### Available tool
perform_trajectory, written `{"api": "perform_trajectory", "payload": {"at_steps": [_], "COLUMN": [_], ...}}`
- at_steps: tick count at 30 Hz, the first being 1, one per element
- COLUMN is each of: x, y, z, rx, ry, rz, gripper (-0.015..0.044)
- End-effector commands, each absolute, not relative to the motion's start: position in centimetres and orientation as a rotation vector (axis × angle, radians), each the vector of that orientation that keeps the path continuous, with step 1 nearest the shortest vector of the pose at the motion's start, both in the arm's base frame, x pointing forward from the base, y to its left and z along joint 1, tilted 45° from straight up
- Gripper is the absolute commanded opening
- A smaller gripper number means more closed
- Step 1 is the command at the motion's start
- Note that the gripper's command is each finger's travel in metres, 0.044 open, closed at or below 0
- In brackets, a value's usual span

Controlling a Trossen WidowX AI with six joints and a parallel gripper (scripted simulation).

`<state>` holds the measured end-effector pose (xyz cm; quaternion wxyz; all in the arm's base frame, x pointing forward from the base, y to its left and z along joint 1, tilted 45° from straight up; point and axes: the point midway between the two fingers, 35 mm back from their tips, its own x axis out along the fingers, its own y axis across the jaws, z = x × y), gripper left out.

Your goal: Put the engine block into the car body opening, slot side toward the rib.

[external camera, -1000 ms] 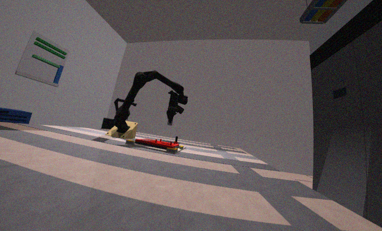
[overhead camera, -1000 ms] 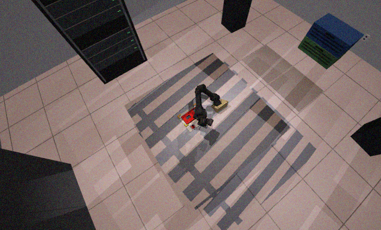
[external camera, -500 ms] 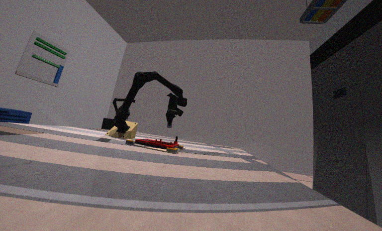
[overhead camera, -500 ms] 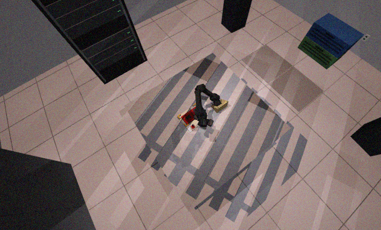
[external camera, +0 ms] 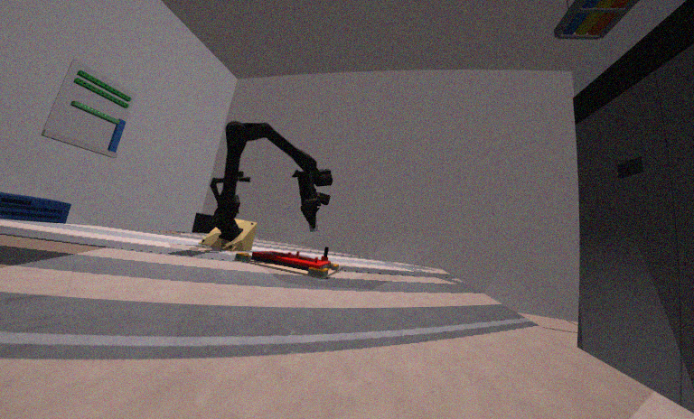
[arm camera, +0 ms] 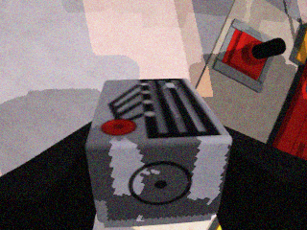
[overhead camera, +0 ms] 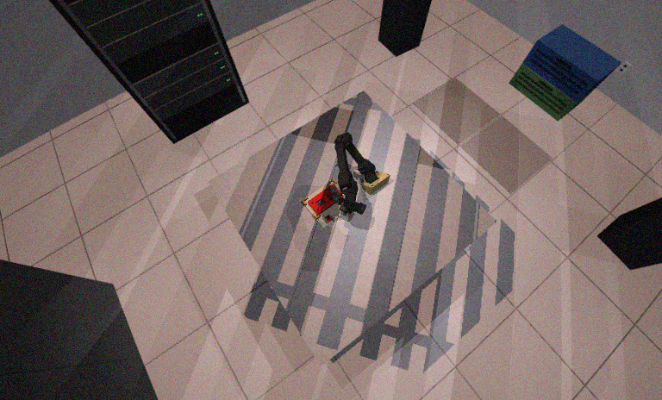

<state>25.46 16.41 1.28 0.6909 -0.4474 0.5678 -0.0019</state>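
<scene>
In the wrist view my gripper is shut on the grey engine block [arm camera: 157,148], with a black finger on each side of it. The block has a red cap and dark ribs on top and a round dial on its near face. In the exterior view the gripper [external camera: 311,224] hangs well above the floor, over the right end of the red car body [external camera: 290,259] [overhead camera: 322,199]. The body also shows at the right edge of the wrist view [arm camera: 295,122]. A black peg [arm camera: 269,48] [external camera: 325,253] stands on a small red plate beside it. The opening and rib are not clear to see.
The arm's tan base [overhead camera: 374,181] [external camera: 231,235] stands behind the car body. A dark server rack [overhead camera: 146,54], a black column [overhead camera: 403,16] and a blue and green crate [overhead camera: 565,69] stand far off on the tiled floor.
</scene>
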Motion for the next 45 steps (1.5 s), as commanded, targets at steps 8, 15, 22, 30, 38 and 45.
{"api": "perform_trajectory", "payload": {"at_steps": [8, 15, 22, 30, 38, 45], "x": [24.5, 24.5, 24.6, 24.7, 24.9, 25.0], "y": [15.6, 14.6, 13.5, 12.4, 11.4, 10.5], "z": [1.4, 0.3, -0.8, -1.9, -3.0, -3.9], "rx": [-0.96, -0.954, -0.954, -0.955, -0.955, -0.956], "ry": [0.947, 0.899, 0.899, 0.898, 0.898, 0.898], "rz": [0.163, 0.181, 0.181, 0.18, 0.18, 0.179], "gripper": [0.0, 0.0, 0.0, 0.0, 0.0, 0.0]}}
